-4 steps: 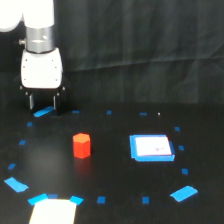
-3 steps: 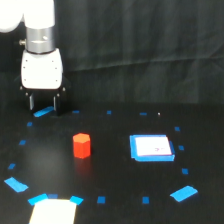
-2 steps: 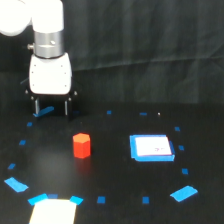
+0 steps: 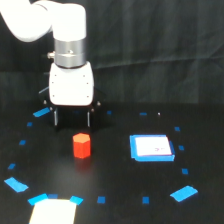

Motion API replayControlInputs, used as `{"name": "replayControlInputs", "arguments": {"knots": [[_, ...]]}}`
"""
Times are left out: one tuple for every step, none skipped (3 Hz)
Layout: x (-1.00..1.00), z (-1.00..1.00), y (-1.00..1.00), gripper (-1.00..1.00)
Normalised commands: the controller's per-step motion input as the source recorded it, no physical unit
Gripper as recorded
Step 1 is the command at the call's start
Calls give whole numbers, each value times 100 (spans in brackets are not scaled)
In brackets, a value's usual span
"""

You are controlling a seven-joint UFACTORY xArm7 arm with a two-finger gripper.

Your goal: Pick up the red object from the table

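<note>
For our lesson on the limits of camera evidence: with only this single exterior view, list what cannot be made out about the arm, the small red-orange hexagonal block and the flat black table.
- Block-to-gripper depth: the gripper shows above the small red-orange hexagonal block; one view cannot settle the gap.
- Arm base: cut off by the top-left edge.
- Block's rear faces: turned away.
- White patch at the bottom edge of the flat black table: cut off, unidentifiable.

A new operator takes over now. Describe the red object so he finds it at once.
Start at the white gripper hanging over the black table. Just below its two dark fingers in the exterior view stands the red object. It is the only red thing, a small chunky block, unlike the flat blue-edged white pad to its right.
</note>
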Motion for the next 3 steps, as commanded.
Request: {"name": "replayControlInputs", "arguments": {"knots": [[48,-49,-76,100],[-11,-61,-60,73],[-17,-51,-53,73]]}}
